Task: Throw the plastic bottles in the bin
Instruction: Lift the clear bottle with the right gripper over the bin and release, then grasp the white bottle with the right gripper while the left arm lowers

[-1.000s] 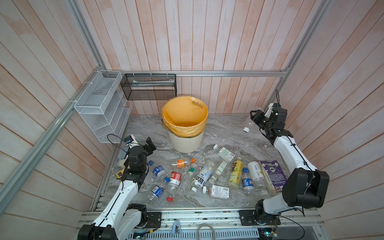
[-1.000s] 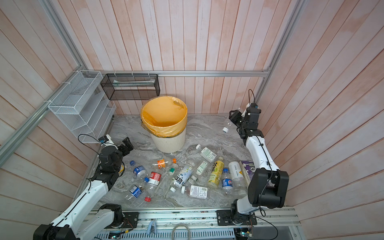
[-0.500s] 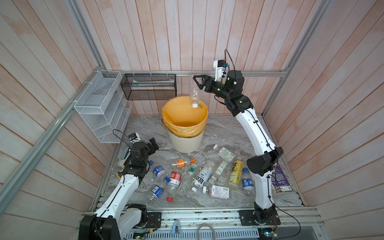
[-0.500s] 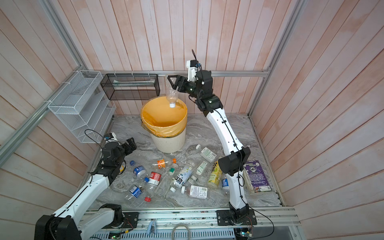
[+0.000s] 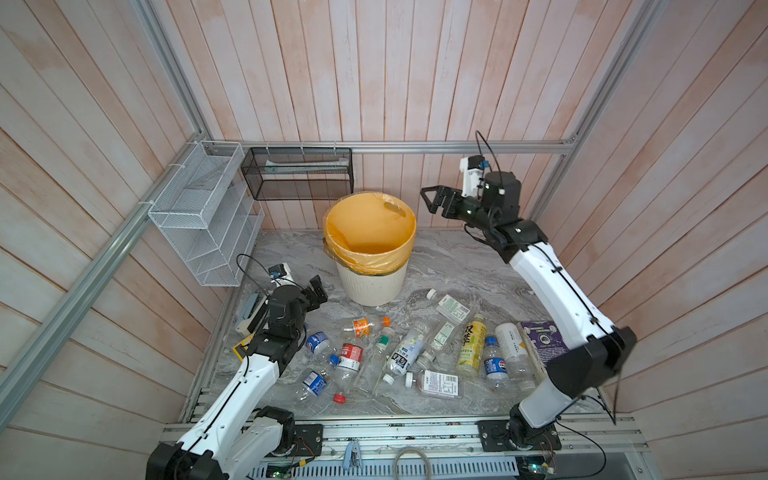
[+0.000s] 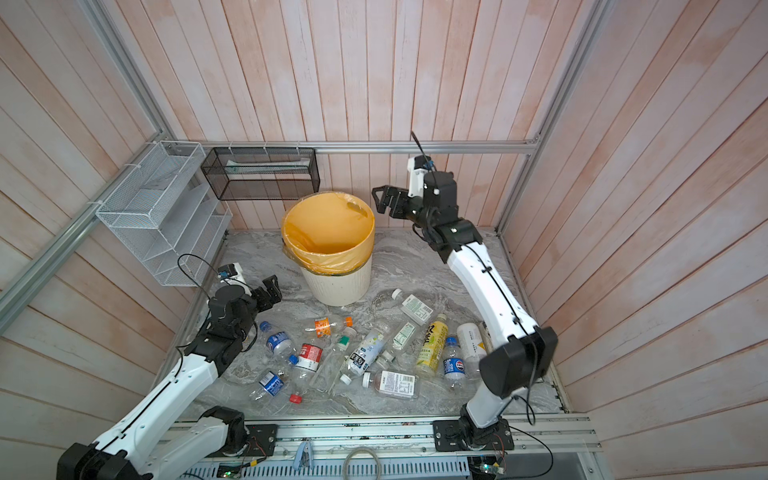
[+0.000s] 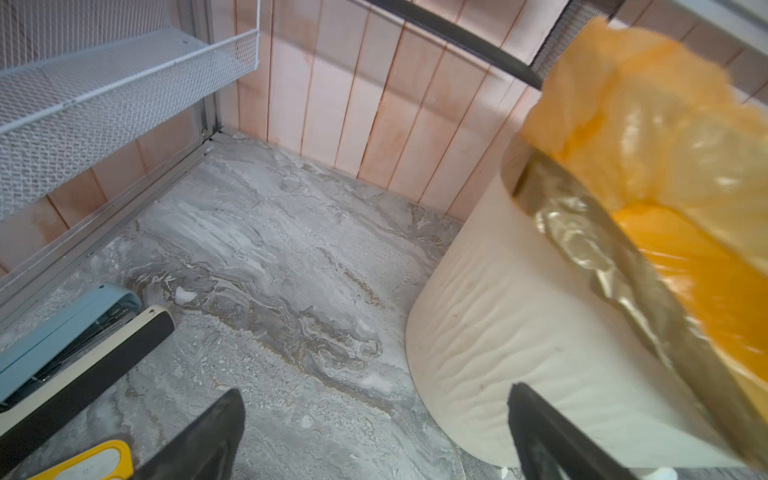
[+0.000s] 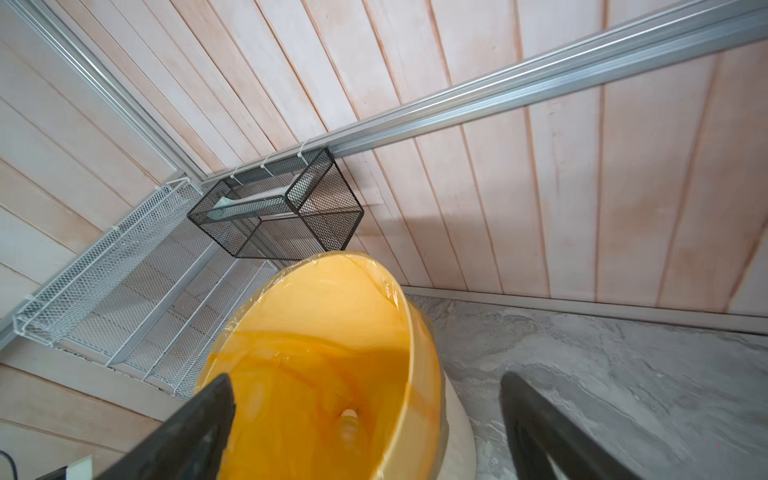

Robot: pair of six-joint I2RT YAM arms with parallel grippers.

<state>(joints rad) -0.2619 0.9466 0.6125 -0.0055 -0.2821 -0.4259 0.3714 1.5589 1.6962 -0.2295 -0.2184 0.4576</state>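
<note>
Spread wide, empty at right fingers [image 8: 187, 436] beside bin [image 5: 370, 286] and left fingers [image 7: 208, 440]; risk of clipping bin, scattering crowded slippery bottles [image 5: 405, 353] on reach.

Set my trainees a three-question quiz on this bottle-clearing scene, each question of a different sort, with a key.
1. True or false: the right gripper holds a bottle.
2. Where does the yellow bottle lie? A in the bin; B on the table; C in the white rack.
3. Fill in: the bag lining the bin is ___ in colour.
Key: 1 false, its jaws are open and empty. 2 B. 3 yellow-orange.
</note>
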